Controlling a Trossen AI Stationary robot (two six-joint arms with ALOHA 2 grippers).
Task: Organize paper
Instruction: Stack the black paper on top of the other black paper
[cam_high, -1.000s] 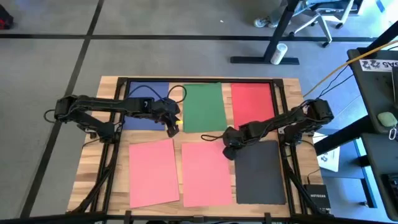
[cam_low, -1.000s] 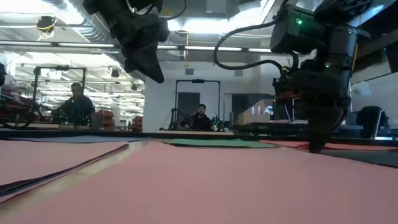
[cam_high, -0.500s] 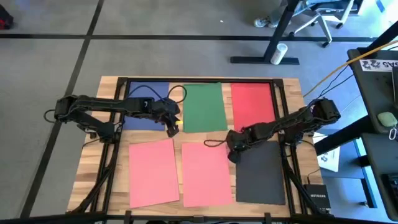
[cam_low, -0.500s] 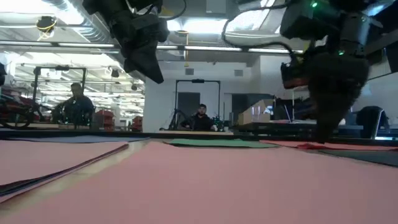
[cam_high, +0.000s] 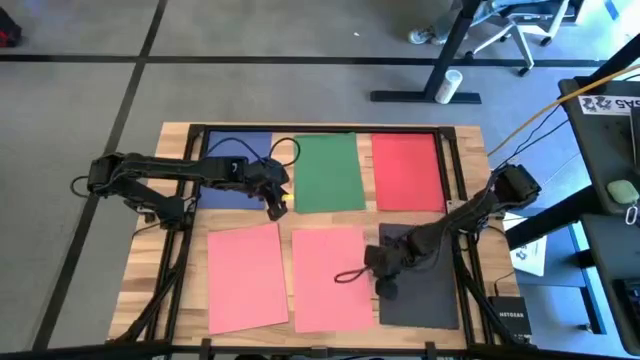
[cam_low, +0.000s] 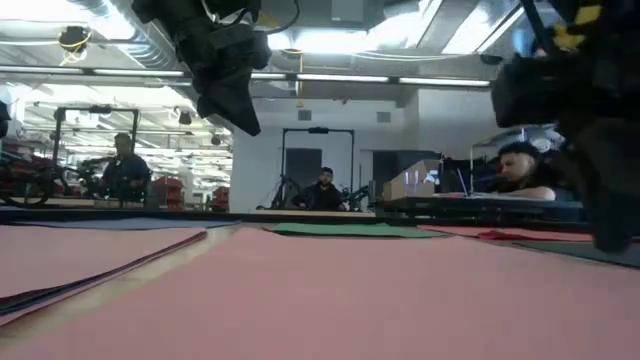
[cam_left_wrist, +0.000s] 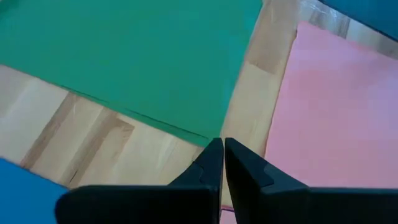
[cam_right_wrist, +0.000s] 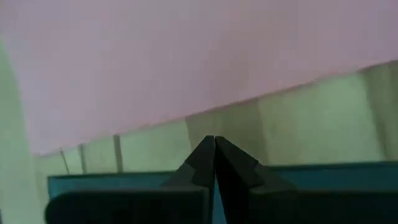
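Now the dark grey sheet (cam_high: 425, 285) lies at the tabletop's (cam_high: 170, 225) near right corner, long axis near-to-far like its five neighbours. Right hand (cam_high: 386, 268), fingers pressed together, has moved from the sheet's far-left corner nearer along its left edge, likely squaring it. Left hand (cam_high: 277, 205), shut, hangs unchanged beside the green sheet (cam_high: 328, 172).

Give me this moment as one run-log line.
left gripper: shut, between blue sheet and green sheet | right gripper: shut, over dark grey sheet edge

Pink paper (cam_low: 330, 300) foreground; green sheet (cam_low: 345, 230) behind.
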